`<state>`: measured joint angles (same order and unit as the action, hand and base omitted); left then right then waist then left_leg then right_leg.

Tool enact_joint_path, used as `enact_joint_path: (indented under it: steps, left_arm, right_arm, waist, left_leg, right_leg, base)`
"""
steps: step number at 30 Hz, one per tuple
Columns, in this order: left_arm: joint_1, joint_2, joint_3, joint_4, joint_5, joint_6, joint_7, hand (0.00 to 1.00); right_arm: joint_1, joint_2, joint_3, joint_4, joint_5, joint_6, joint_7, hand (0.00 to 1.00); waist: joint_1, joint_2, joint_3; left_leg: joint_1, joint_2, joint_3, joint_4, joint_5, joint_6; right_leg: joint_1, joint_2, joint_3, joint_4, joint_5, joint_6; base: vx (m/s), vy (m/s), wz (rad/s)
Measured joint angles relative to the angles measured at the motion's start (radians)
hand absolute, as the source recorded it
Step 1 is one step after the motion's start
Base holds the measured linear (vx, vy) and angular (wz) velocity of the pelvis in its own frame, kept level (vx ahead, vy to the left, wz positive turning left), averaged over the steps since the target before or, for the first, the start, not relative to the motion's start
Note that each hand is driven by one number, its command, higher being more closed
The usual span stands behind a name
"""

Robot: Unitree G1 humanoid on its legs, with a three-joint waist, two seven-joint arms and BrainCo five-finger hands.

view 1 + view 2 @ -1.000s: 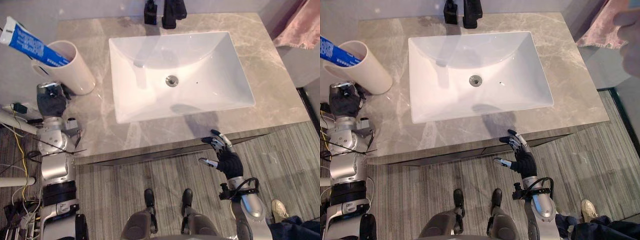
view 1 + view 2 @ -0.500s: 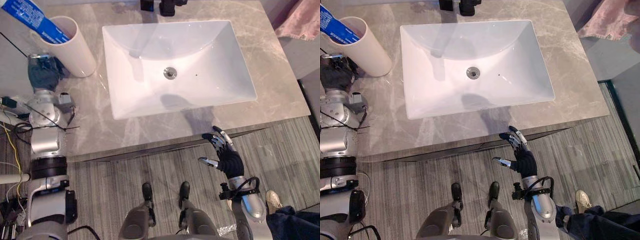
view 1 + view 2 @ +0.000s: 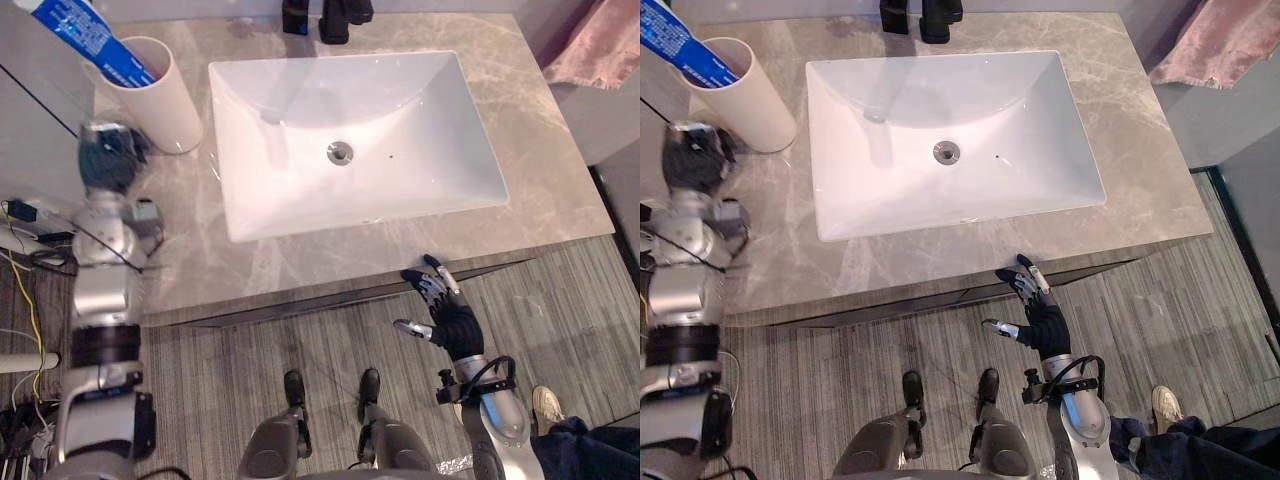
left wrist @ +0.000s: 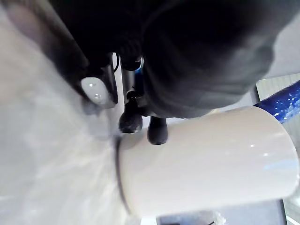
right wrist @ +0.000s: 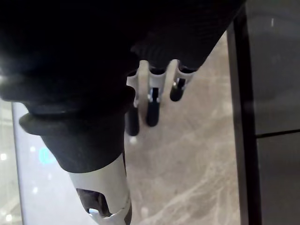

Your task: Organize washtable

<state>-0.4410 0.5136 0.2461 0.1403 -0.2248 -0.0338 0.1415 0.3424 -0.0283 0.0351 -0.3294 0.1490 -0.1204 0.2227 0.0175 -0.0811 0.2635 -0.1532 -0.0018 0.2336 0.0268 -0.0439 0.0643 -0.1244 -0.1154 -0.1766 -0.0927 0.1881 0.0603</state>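
The left hand (image 3: pixel 108 160), nearly closed, touches the cup (image 3: pixel 160 105) at ten o'clock on the worktop (image 3: pixel 560 190). A blue tube (image 3: pixel 85 38) stands in it. The sink (image 3: pixel 360 140) is in the middle. At five o'clock, the right hand (image 3: pixel 450 318) is spread wide and holds nothing.

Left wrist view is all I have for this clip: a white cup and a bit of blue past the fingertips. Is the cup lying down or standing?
Observer: Standing. The cup is upright on the counter, left of the sink, just beyond the left hand.
Operator: And the blue?
Observer: That is a blue tube standing in the cup. It leans out over the rim, away from the sink.
Operator: Where is the other hand?
Observer: The right hand is low in front of the sink. Its straight fingers reach to the counter's front edge and hold nothing.
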Motion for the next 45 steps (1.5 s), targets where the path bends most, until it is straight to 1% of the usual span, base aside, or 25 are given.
enact_joint_path:
  steps: [1, 2, 3, 4, 5, 6, 8, 9, 10, 11, 12, 16, 21, 22, 26, 31, 33, 38, 40, 41, 42, 43, 45]
  left_arm:
    - [0.036, -0.028, 0.002, -0.033, 0.0, -0.011, -0.011, 1.0]
    - [0.066, -0.053, 0.003, -0.05, 0.0, -0.02, -0.015, 1.0]
    - [0.081, -0.066, 0.004, -0.057, 0.001, -0.021, -0.017, 1.0]
    - [0.102, -0.088, 0.006, -0.06, 0.001, -0.023, -0.028, 1.0]
    - [0.111, -0.097, 0.011, -0.062, 0.001, -0.023, -0.032, 1.0]
    - [0.13, -0.12, 0.022, -0.062, 0.001, -0.022, -0.034, 1.0]
    - [0.179, -0.16, 0.032, -0.063, 0.001, -0.022, -0.035, 1.0]
    - [0.184, -0.163, 0.031, -0.063, 0.001, -0.022, -0.035, 1.0]
    - [0.208, -0.185, 0.031, -0.064, 0.001, -0.019, -0.045, 1.0]
    - [0.217, -0.192, 0.031, -0.064, 0.001, -0.018, -0.051, 1.0]
    - [0.236, -0.209, 0.029, -0.063, 0.001, -0.018, -0.057, 1.0]
    - [0.253, -0.219, 0.027, -0.063, 0.001, -0.018, -0.068, 1.0]
    - [0.268, -0.234, 0.018, -0.059, 0.001, -0.014, -0.074, 1.0]
    - [0.268, -0.237, 0.015, -0.055, 0.001, -0.014, -0.074, 1.0]
    - [0.268, -0.237, -0.019, -0.051, 0.002, -0.013, -0.074, 1.0]
    - [0.261, -0.233, -0.019, -0.045, 0.004, -0.015, -0.074, 1.0]
    - [0.247, -0.226, -0.019, -0.035, 0.003, -0.021, -0.072, 1.0]
    - [0.142, -0.166, -0.021, 0.035, 0.003, -0.017, -0.062, 1.0]
    - [0.087, -0.133, -0.022, 0.069, 0.002, -0.015, -0.049, 1.0]
    - [0.053, -0.109, -0.024, 0.085, 0.001, -0.015, -0.047, 1.0]
    - [0.035, -0.096, -0.027, 0.095, 0.001, -0.015, -0.046, 1.0]
    - [0.0, -0.067, -0.04, 0.115, 0.0, -0.014, -0.041, 1.0]
    - [-0.053, -0.031, -0.059, 0.151, 0.0, -0.013, -0.031, 1.0]
  right_arm:
    - [0.0, 0.001, -0.004, 0.002, 0.0, 0.001, 0.0, 0.0]
    - [0.0, 0.0, -0.008, 0.006, 0.0, 0.007, 0.0, 0.0]
    - [0.0, 0.0, -0.009, 0.009, 0.0, 0.008, 0.0, 0.0]
    - [0.0, 0.0, -0.012, 0.011, 0.0, 0.011, 0.0, 0.0]
    - [-0.001, 0.0, -0.02, 0.011, 0.0, 0.011, 0.0, 0.0]
    - [-0.001, 0.0, -0.021, 0.012, 0.0, 0.013, 0.0, 0.0]
    - [-0.002, -0.001, -0.023, 0.025, 0.0, 0.013, 0.002, 0.0]
    - [-0.003, -0.001, -0.022, 0.027, 0.0, 0.013, 0.003, 0.0]
    - [-0.003, -0.002, -0.023, 0.036, 0.0, 0.016, 0.004, 0.0]
    - [-0.003, -0.002, -0.023, 0.042, 0.0, 0.017, 0.005, 0.0]
    - [-0.003, -0.002, -0.023, 0.056, 0.0, 0.021, 0.014, 0.0]
    - [-0.003, -0.002, -0.023, 0.07, 0.0, 0.025, 0.017, 0.0]
    - [-0.002, 0.0, -0.022, 0.073, 0.0, 0.051, 0.016, 0.0]
    - [-0.002, 0.001, -0.021, 0.078, 0.0, 0.053, 0.015, 0.0]
    - [0.008, 0.001, -0.019, 0.08, -0.001, 0.063, 0.001, 0.0]
    - [0.023, 0.0, -0.021, 0.121, -0.002, 0.097, -0.009, 0.0]
    - [0.031, 0.0, -0.021, 0.121, -0.002, 0.097, -0.014, 0.0]
    - [0.034, 0.0, -0.027, 0.117, -0.003, 0.096, -0.042, 0.0]
    - [0.034, 0.002, -0.026, 0.115, -0.003, 0.096, -0.047, 0.0]
    - [0.034, 0.002, -0.027, 0.109, -0.003, 0.095, -0.049, 0.0]
    - [0.034, 0.002, -0.028, 0.108, -0.003, 0.093, -0.05, 0.0]
    - [0.034, 0.002, -0.029, 0.104, -0.003, 0.09, -0.05, 0.0]
    - [0.032, 0.001, -0.03, 0.092, -0.003, 0.087, -0.053, 0.0]
  waist:
    - [0.0, 0.001, 0.0]
    - [0.002, 0.001, -0.001]
    - [0.003, 0.003, -0.001]
    - [0.004, 0.009, -0.005]
    - [0.005, 0.014, -0.008]
    - [0.006, 0.024, -0.014]
    - [0.01, 0.052, -0.037]
    - [0.011, 0.055, -0.04]
    - [0.01, 0.069, -0.053]
    - [0.008, 0.073, -0.059]
    - [-0.001, 0.079, -0.07]
    - [-0.001, 0.078, -0.083]
    - [-0.005, 0.078, -0.106]
    - [-0.007, 0.074, -0.114]
    - [-0.011, 0.071, -0.13]
    - [-0.021, 0.068, -0.143]
    - [-0.027, 0.066, -0.148]
    - [-0.033, 0.056, -0.146]
    - [-0.033, 0.04, -0.136]
    - [-0.036, 0.028, -0.128]
    - [-0.04, 0.022, -0.122]
    - [-0.044, 0.014, -0.115]
    - [-0.055, 0.013, -0.091]
  left_leg:
    - [0.001, -0.004, -0.01, 0.006, 0.0, 0.0]
    - [0.009, -0.011, -0.016, 0.007, 0.0, 0.0]
    - [0.013, -0.014, -0.019, 0.007, 0.0, 0.0]
    - [0.016, -0.019, -0.027, 0.008, 0.0, 0.0]
    - [0.016, -0.022, -0.031, 0.008, 0.0, 0.0]
    - [0.017, -0.026, -0.04, 0.007, 0.001, -0.001]
    - [0.018, -0.029, -0.046, 0.004, 0.004, -0.004]
    - [0.018, -0.03, -0.047, 0.004, 0.005, -0.005]
    - [0.028, -0.033, -0.053, -0.003, 0.009, -0.007]
    - [0.032, -0.033, -0.059, -0.008, 0.013, -0.01]
    - [0.047, -0.035, -0.075, -0.027, 0.025, -0.016]
    - [0.049, -0.034, -0.082, -0.029, 0.029, -0.019]
    - [0.064, -0.035, -0.081, -0.058, 0.046, -0.019]
    - [0.067, -0.037, -0.082, -0.066, 0.049, -0.017]
    - [0.074, -0.041, -0.078, -0.084, 0.054, -0.018]
    - [0.068, -0.044, -0.059, -0.092, 0.054, -0.017]
    - [0.054, -0.044, -0.052, -0.091, 0.055, -0.015]
    - [0.018, -0.042, -0.028, -0.08, 0.056, -0.012]
    - [0.006, -0.034, -0.009, -0.077, 0.055, -0.012]
    - [-0.005, -0.034, -0.007, -0.069, 0.053, -0.011]
    - [-0.011, -0.033, -0.007, -0.062, 0.051, -0.009]
    - [-0.024, -0.031, -0.003, -0.056, 0.05, -0.009]
    - [-0.031, -0.03, -0.001, -0.047, 0.048, -0.006]
  right_leg:
    - [0.009, -0.004, -0.015, 0.001, -0.012, -0.007]
    - [0.022, -0.011, -0.019, 0.004, -0.03, -0.002]
    - [0.027, -0.014, -0.019, 0.006, -0.039, -0.004]
    - [0.034, -0.021, -0.025, 0.01, -0.054, 0.004]
    - [0.034, -0.023, -0.029, 0.015, -0.063, 0.003]
    - [0.034, -0.027, -0.042, 0.025, -0.08, 0.007]
    - [0.036, -0.03, -0.045, 0.027, -0.094, 0.009]
    - [0.037, -0.03, -0.045, 0.027, -0.095, 0.011]
    - [0.048, -0.031, -0.05, 0.026, -0.104, 0.017]
    - [0.053, -0.031, -0.055, 0.026, -0.107, 0.015]
    - [0.065, -0.026, -0.069, 0.026, -0.11, 0.013]
    - [0.069, -0.024, -0.069, 0.027, -0.117, 0.013]
    - [0.068, -0.026, -0.068, 0.034, -0.121, 0.013]
    - [0.066, -0.03, -0.067, 0.037, -0.128, 0.018]
    - [0.062, -0.033, -0.063, 0.037, -0.129, 0.019]
    - [0.043, -0.035, -0.041, 0.037, -0.129, 0.019]
    - [0.026, -0.036, -0.034, 0.037, -0.127, 0.021]
    - [-0.017, -0.035, -0.007, 0.037, -0.114, 0.027]
    - [-0.036, -0.027, 0.014, 0.034, -0.098, 0.021]
    - [-0.042, -0.028, 0.016, 0.032, -0.096, 0.022]
    - [-0.046, -0.028, 0.017, 0.032, -0.092, 0.023]
    - [-0.056, -0.026, 0.02, 0.032, -0.086, 0.02]
    - [-0.059, -0.027, 0.022, 0.03, -0.074, 0.018]
  base:
    - [0.03, -0.016, 0.26]
    - [0.02, -0.015, 0.25]
    - [0.01, -0.019, 0.24]
    - [0.0, -0.018, 0.17]
    - [0.0, -0.031, 0.21]
    - [-0.01, -0.039, 0.14]
    - [0.0, -0.052, 0.1]
    - [0.01, -0.053, 0.1]
    - [0.01, -0.026, 0.12]
    - [0.02, -0.062, 0.28]
    - [0.01, -0.036, 0.23]
    - [-0.02, -0.034, 0.09]
    - [-0.03, -0.009, 0.0]
    - [0.0, 0.0, 0.0]
    - [0.0, 0.003, -0.01]
    - [0.01, 0.011, -0.12]
    - [0.01, 0.005, -0.12]
    - [0.01, -0.003, -0.15]
    - [-0.01, -0.01, -0.24]
    - [-0.02, -0.013, -0.12]
    - [-0.03, -0.014, -0.05]
    - [-0.03, -0.012, -0.04]
    - [-0.04, 0.005, -0.07]
